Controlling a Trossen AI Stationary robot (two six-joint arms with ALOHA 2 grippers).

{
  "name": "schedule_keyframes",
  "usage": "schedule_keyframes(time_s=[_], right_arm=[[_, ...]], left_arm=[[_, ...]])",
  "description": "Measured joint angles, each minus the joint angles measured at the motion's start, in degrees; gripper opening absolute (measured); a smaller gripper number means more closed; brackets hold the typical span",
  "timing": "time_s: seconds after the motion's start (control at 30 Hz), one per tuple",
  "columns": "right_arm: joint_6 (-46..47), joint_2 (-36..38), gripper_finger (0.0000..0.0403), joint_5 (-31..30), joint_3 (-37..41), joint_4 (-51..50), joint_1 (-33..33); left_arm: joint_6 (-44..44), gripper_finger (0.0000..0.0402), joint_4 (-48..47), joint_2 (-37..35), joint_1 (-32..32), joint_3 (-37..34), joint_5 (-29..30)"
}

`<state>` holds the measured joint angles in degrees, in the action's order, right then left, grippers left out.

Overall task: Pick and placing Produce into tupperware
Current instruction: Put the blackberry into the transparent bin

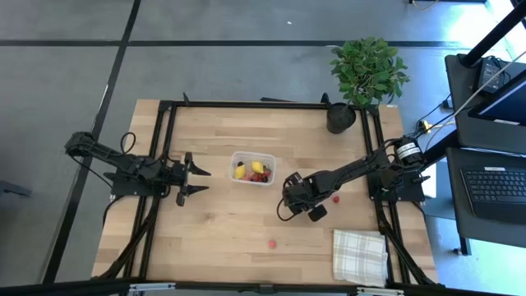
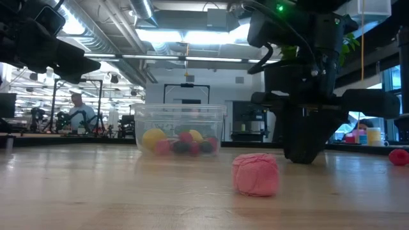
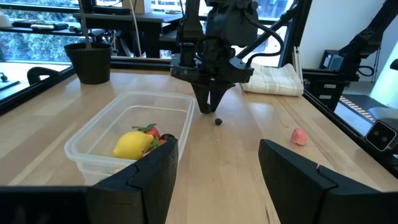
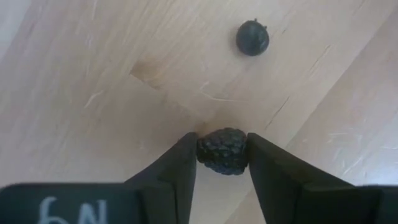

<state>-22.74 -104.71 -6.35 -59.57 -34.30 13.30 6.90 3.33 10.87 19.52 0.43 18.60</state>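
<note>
Down at the worktop (image 1: 214,230), just beside the tupperware (image 1: 252,168), the right claw (image 4: 222,152) pinches a dark bumpy berry (image 4: 222,151) between both fingers, squarely centred; the job now, I'd say, is a straight lift, keeping the squeeze light so the berry doesn't pop free, then a short carry over the tub's rim before letting go; a second dark berry (image 4: 252,37) lies just ahead of the claw; lemons and red berries already sit in the tub; the left claw (image 1: 197,179) waits spread wide on the tub's far side.
</note>
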Motion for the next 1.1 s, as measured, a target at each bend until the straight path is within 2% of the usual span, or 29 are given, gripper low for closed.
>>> schedule_keyframes(time_s=[0.17, 0.53, 0.83, 1.1], right_arm=[[0.05, -0.04, 0.0119, -0.21, 0.06, 0.04, 0.00], [6.05, -0.15, 0.0129, -0.43, -0.05, 0.08, -0.01], [6.94, -0.51, 0.0130, -1.07, -8.27, 0.24, -0.62], [2.86, -0.52, 0.0130, -1.52, -18.11, -0.52, -4.42]], left_arm=[[0.00, 0.0218, -0.02, -0.02, 0.00, 0.02, -0.01], [0.00, 0.0218, 0.00, 0.00, -0.01, 0.00, 0.01], [0.01, 0.0218, -0.01, 0.00, -0.01, 0.00, -0.01], [0.00, 0.0218, -0.02, -0.02, -0.01, 0.01, -0.01]])
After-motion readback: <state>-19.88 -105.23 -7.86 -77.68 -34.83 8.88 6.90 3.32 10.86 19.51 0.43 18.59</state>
